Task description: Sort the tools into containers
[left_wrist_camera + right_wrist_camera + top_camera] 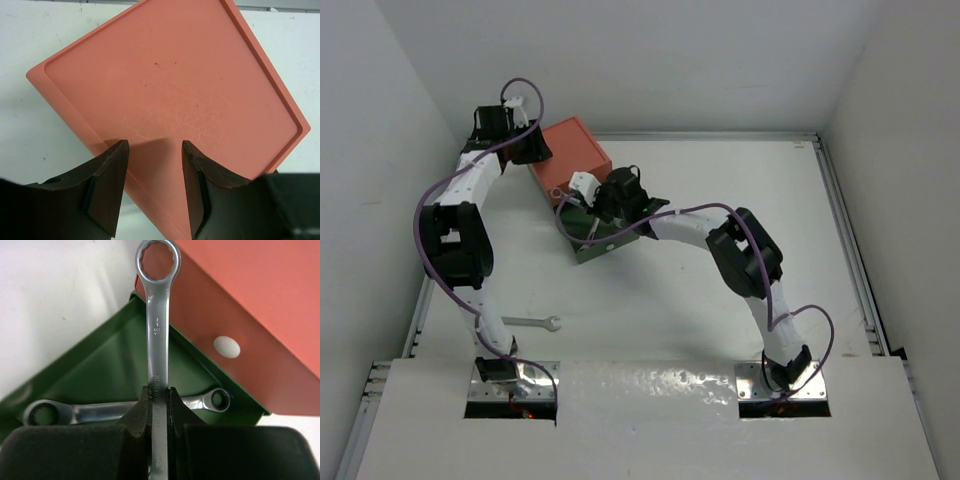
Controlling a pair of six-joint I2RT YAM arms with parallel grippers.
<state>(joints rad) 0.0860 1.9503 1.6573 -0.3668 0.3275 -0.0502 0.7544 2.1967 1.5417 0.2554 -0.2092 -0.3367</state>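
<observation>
My right gripper (pixel 158 392) is shut on a slim silver wrench (pixel 157 325), which points away over the pulled-out dark green drawer (pixel 100 365). A second silver wrench (pixel 95 412) lies flat inside that drawer. Above it is the orange-red drawer (pixel 260 305) with its white knob (pixel 226 346), pushed in. From above, the right gripper (pixel 592 200) hangs over the green drawer (pixel 610 243). A third wrench (pixel 532 323) lies on the table near the left arm's base. My left gripper (pixel 154 145) is open, its fingers over the edge of the orange-red top (pixel 170 95).
The box (pixel 575 155) stands at the back left of the white table (pixel 720 300), near the rear wall. Purple cables (pixel 430 200) loop along both arms. White walls close in the left, back and right sides.
</observation>
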